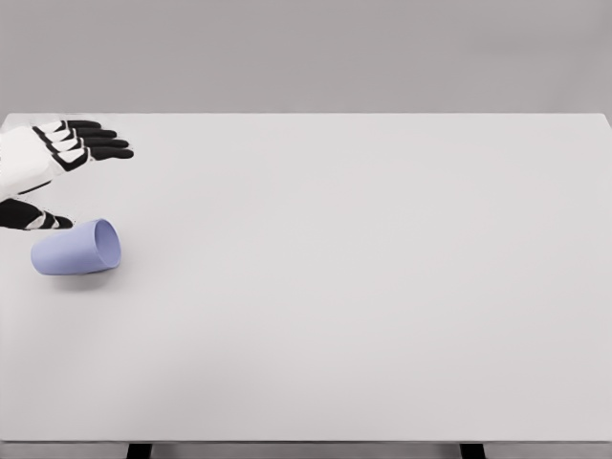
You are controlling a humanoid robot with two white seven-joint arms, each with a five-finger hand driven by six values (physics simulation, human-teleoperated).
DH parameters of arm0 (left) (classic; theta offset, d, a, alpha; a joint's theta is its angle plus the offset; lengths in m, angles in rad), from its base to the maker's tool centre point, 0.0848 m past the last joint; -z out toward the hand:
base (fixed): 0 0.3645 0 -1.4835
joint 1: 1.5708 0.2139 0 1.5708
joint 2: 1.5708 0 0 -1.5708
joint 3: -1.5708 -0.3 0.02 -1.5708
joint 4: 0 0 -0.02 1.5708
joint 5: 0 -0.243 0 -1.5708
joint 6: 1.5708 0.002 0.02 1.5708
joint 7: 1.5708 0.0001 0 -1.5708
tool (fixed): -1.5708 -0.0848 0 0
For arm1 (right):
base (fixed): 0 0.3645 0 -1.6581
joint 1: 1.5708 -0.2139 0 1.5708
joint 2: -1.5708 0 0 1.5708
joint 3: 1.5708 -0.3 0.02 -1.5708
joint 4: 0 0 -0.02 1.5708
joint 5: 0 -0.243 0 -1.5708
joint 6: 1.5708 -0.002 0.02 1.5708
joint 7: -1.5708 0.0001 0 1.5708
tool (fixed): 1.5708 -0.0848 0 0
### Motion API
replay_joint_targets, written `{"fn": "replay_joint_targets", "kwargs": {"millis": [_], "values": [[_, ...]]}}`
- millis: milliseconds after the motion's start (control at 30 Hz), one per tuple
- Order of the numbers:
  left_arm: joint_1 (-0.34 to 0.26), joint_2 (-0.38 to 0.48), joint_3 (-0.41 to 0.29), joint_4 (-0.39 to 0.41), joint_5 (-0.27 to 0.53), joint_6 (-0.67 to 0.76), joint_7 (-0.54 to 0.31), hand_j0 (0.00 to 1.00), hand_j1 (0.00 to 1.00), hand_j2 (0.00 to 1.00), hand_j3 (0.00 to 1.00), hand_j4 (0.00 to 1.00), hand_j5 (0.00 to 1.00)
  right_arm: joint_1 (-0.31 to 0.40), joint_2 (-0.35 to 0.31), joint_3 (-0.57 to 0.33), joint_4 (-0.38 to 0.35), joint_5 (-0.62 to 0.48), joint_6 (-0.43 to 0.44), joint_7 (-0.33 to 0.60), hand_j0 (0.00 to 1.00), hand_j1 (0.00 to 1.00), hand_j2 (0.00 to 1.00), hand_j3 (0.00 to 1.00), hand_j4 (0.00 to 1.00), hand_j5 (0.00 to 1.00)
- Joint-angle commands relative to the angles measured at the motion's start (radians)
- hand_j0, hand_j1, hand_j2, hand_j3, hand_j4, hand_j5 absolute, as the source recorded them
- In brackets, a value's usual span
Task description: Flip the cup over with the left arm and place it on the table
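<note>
Cup [76, 248], pale lavender-blue, lies on its side on the white table [363, 287], near the left edge of the head view and in the middle of the table's depth. Its open mouth faces right and slightly toward the far side, showing as a lighter oval rim; its closed base points toward the left edge of the picture. The cup rests on the table surface and casts a faint shadow beneath it. Left hand [53, 167] enters from the left edge, white over the back of the hand with black finger segments. Its four fingers [96, 143] are extended and held side by side, pointing right, well above the cup in the picture and clear of it. The thumb [33, 218] stretches out separately below them, its tip just beside the upper left of the cup; whether it touches the cup wall cannot be told from this view. The hand is spread, with nothing clamped in it. Two dark table supports [140, 449] show at the bottom edge of the picture beneath the near table edge.
</note>
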Motion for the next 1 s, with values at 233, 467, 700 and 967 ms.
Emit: {"fn": "replay_joint_targets", "kwargs": {"millis": [233,467,700,967], "values": [[-0.094,0.023,-0.012,-0.007,0.228,0.099,-0.229,1.0,1.0,1.0,1.0,1.0,1.0,0.0,0.0,-0.001,0.0,0.0,0.0,0.0,1.0,1.0,1.0,1.0,1.0,1.0],[-0.15,0.109,-0.056,-0.008,0.463,0.466,-0.229,1.0,1.0,1.0,1.0,1.0,1.0,0.0,0.0,-0.001,0.0,0.0,0.0,0.0,1.0,1.0,1.0,1.0,1.0,1.0],[-0.161,0.088,-0.066,-0.007,0.463,0.61,-0.229,1.0,1.0,1.0,1.0,1.0,1.0,0.0,0.0,0.0,0.0,0.0,0.001,0.0,1.0,1.0,1.0,1.0,1.0,1.0],[-0.166,0.058,-0.087,-0.007,0.462,0.595,-0.229,1.0,1.0,1.0,1.0,1.0,1.0,0.0,0.0,0.0,0.0,0.0,0.001,0.0,1.0,1.0,1.0,1.0,1.0,1.0]]}}
